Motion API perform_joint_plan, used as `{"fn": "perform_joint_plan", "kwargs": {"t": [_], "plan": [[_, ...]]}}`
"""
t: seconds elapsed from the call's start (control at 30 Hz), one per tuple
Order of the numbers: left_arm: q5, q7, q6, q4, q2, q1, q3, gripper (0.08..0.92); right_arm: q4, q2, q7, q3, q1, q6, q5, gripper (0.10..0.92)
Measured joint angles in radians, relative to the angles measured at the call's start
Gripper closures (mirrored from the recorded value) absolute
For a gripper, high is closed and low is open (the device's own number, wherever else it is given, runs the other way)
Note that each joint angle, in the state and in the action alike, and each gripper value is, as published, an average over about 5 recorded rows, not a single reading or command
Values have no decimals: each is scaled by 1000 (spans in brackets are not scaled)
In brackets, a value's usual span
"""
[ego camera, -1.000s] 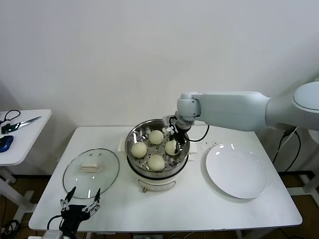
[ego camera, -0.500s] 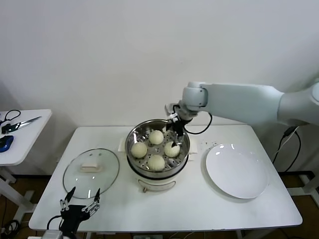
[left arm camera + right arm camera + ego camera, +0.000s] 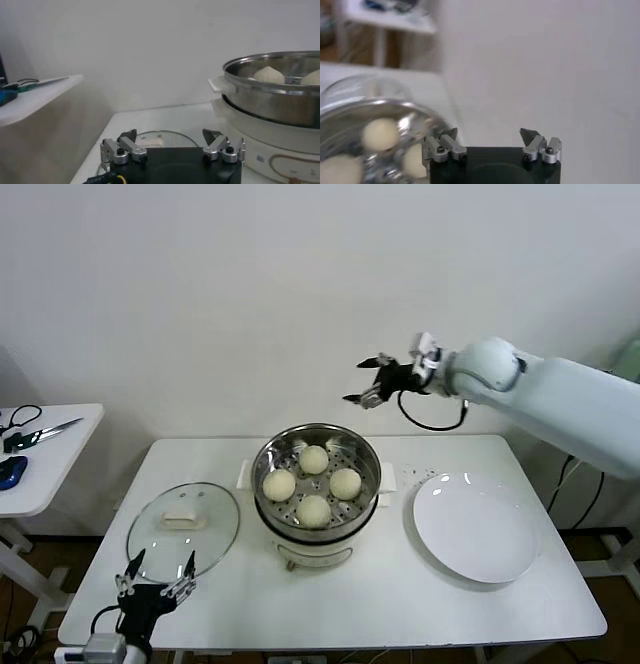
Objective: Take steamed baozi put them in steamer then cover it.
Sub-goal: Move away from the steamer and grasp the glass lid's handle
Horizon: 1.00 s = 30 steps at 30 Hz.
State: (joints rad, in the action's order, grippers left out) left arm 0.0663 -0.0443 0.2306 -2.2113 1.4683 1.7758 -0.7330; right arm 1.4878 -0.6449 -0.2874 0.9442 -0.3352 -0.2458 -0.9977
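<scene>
all four baozi (image 3: 313, 482) in steamer (image 3: 316, 514). cover (image 3: 183, 530) on worktop (image 3: 400, 594), left. both grippers, right gripper (image 3: 370, 381) and left gripper (image 3: 156, 577), wide open, empty. covering left.

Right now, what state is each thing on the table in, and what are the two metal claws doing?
Steamer: uncovered, four buns inside.
Buns: resting on the perforated tray.
Lid: off, flat on the table left of the steamer.
Plate: empty.
Right gripper: jaws open, holding nothing, raised above the steamer.
Left gripper: jaws open, low near the lid.
</scene>
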Motion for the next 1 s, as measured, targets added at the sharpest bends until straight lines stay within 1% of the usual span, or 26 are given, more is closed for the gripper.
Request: {"fn": "perform_joint_plan", "kwargs": {"t": [0.13,0.3,0.47,0.63,0.83,1.0], "plan": [[2,9,2,1,-13,-22,-5,177,58,70,82,-261,256,19,28,203],[-1,15,1,2,-32,-46,-14,177,124,75,148,-593,587,49,84,203],[-34,30,-11,15,-48,-66,-16,177,182,2,177,-925,919,92,159,203],[-141,61,-77,42,-72,-72,-29,177,208,-100,181,-1197,1246,165,232,203],[-318,116,-190,93,-124,-62,-46,177,214,-210,158,-1392,1572,281,287,203],[-462,176,-269,139,-157,-61,-47,177,225,-280,128,-1484,1722,379,317,203]]}}
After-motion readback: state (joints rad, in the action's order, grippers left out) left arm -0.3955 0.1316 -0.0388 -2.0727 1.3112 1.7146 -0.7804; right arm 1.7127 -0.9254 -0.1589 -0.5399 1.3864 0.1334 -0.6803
